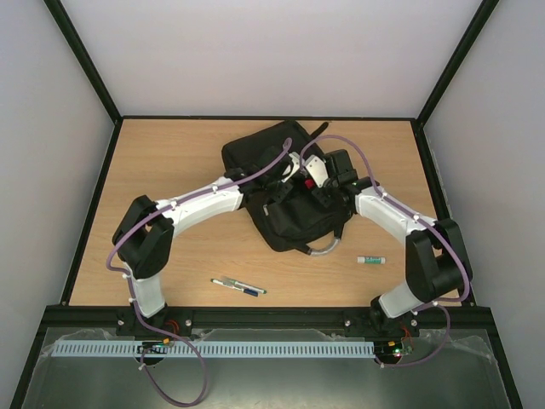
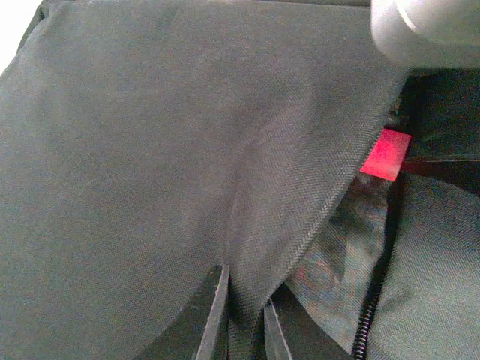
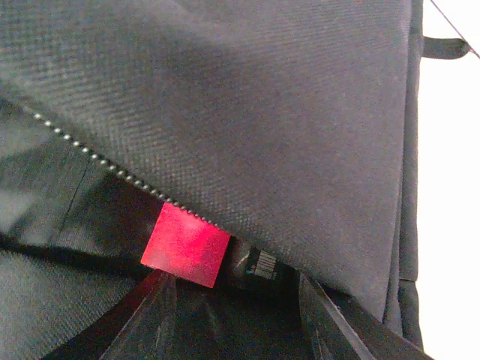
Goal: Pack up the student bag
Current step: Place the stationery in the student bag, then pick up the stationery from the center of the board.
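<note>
1. Presently the bag (image 1: 289, 226) lies mid-table, a little toward the far side. My left pincer (image 2: 245, 289) is clamped narrow on a fold of its flap and holds that cloth up off the pocket beneath.
2. My right pincer (image 3: 232, 281) stands partly wide at the opening and grips nothing. A red block (image 3: 186, 245) sits just beyond one finger, tucked under the zip edge (image 3: 97, 161).
3. Risk: the pinch takes only a thin fold. If the cloth slides out, the flap would drop over the mouth and onto my right fingers.
4. Risk: the block looks to rest at the lip, not deep inside. Drawing my right pincer back carelessly could hook a corner and drag it out again.
5. Risk: the bag is limp. A hard tug on the flap may shift the whole bag instead of widening the mouth.
6. Materials: the bag is black, coarse woven fabric, soft and creased, with beaded zip teeth and a grey loop handle (image 1: 322, 249) at its near edge. The block is flat-faced, square-cornered and matt, and I judge it rigid. A pen (image 1: 239, 287) and a small tube (image 1: 371, 260) lie near on the wooden table (image 1: 170, 153), probably yet to pack.
</note>
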Controlling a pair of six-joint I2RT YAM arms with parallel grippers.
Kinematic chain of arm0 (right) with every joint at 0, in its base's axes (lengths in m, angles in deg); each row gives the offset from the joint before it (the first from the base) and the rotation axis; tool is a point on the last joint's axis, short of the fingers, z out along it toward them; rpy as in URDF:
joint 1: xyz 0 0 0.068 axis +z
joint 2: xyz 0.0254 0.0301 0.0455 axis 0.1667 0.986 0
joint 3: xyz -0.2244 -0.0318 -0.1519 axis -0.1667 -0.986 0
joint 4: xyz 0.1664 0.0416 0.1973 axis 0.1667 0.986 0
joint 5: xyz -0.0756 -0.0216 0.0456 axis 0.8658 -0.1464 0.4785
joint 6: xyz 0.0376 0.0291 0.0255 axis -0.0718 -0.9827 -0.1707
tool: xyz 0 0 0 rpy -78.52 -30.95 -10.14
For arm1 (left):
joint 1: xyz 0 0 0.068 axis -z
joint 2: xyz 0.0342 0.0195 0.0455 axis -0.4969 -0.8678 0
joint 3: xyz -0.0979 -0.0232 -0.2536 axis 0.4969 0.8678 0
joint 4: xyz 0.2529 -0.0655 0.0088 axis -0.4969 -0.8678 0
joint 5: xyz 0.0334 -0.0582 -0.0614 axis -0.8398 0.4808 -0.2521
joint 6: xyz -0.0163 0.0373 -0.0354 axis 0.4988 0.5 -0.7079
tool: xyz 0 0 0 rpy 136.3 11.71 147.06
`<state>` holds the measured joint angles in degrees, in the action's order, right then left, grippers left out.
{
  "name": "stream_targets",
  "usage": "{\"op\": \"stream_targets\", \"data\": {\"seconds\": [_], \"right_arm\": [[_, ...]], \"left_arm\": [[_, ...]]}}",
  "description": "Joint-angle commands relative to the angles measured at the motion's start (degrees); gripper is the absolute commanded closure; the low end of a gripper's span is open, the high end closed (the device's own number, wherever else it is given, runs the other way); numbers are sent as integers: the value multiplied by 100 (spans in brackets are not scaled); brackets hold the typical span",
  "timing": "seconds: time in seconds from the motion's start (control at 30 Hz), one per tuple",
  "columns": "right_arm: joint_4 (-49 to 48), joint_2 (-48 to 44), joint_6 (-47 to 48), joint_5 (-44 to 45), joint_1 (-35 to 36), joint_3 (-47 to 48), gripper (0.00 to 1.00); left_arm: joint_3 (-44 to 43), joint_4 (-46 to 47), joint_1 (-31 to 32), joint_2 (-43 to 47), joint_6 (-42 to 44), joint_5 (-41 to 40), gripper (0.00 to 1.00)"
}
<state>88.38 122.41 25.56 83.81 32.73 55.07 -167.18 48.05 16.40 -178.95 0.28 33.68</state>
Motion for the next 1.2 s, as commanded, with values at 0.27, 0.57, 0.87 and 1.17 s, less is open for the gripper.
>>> {"op": "stream_targets", "data": {"seconds": [0.27,0.57,0.87,1.17], "right_arm": [[-1438,346,-1262,975,-11,-192,55],[-501,-179,-1085,101,-72,-318,52],[1328,-1584,-335,-393,-161,-717,45],[3793,-2095,1901,-1012,-1423,-838,53]], "left_arm": [[-170,65,100,108,73,157,91],[-144,72,100,96,71,113,91],[-184,49,99,33,62,130,91],[-260,-13,99,-46,32,239,91]]}}
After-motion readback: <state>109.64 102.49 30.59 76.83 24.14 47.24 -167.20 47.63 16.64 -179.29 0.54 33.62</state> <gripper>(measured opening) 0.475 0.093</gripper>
